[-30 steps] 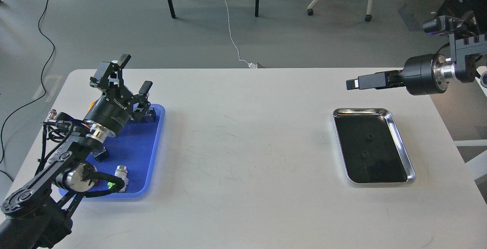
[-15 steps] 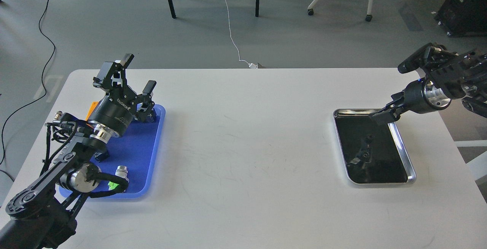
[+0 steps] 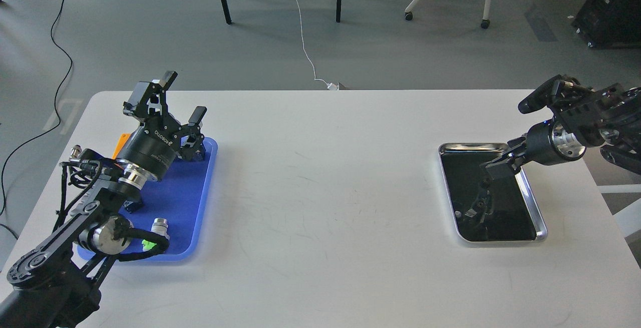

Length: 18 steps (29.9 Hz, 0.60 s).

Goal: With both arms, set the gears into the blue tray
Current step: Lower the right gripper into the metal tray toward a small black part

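Note:
The blue tray (image 3: 186, 203) lies at the table's left. My left gripper (image 3: 183, 96) hovers over its far end, open, with nothing between its fingers. On the right, two tiny black gears (image 3: 481, 202) lie on the dark bottom of the steel tray (image 3: 470, 145), hard to tell from the arm's reflection. My right gripper (image 3: 495, 169) points down and left into that tray's far part, above the farther gear. Its dark fingers cannot be told apart, and it does not touch the gear.
A silver-topped white and green part and a small blue part (image 3: 132, 205) rest on the blue tray near my left forearm. An orange piece (image 3: 120, 142) shows at the tray's left edge. Bare white table (image 3: 325, 193) spans between the trays.
My right arm has swung down from above the table's far right, and its gripper now hangs low over the steel tray. The left gripper has barely shifted.

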Motion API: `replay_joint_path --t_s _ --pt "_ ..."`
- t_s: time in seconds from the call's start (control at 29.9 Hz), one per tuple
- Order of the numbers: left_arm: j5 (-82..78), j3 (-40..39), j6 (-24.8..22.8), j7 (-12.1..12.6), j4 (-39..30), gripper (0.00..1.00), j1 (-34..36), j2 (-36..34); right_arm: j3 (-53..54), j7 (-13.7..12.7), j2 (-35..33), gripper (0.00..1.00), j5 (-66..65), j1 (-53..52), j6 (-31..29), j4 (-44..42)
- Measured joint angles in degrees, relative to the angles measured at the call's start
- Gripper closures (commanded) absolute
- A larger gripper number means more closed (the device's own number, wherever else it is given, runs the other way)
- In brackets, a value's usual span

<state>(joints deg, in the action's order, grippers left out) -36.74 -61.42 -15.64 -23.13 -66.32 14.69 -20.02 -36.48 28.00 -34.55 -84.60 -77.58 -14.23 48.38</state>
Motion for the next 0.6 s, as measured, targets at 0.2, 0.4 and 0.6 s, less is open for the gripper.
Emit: replay_joint_path --t_s 0.2,0.4,0.6 --pt "0.0 0.0 0.0 0.0 -0.1 0.01 -0.2 0.0 0.0 0.0 1.0 0.13 2.4 1.8 0.4 -0.5" --pt "0.0 0.0 0.0 0.0 -0.1 0.01 -0.2 -0.1 -0.5 0.0 1.7 0.21 2.5 2.7 0.4 -2.7" --pt "0.0 0.0 0.0 0.0 -0.1 0.01 -0.2 -0.1 -0.6 0.0 2.6 0.27 2.4 3.7 0.3 -3.4"
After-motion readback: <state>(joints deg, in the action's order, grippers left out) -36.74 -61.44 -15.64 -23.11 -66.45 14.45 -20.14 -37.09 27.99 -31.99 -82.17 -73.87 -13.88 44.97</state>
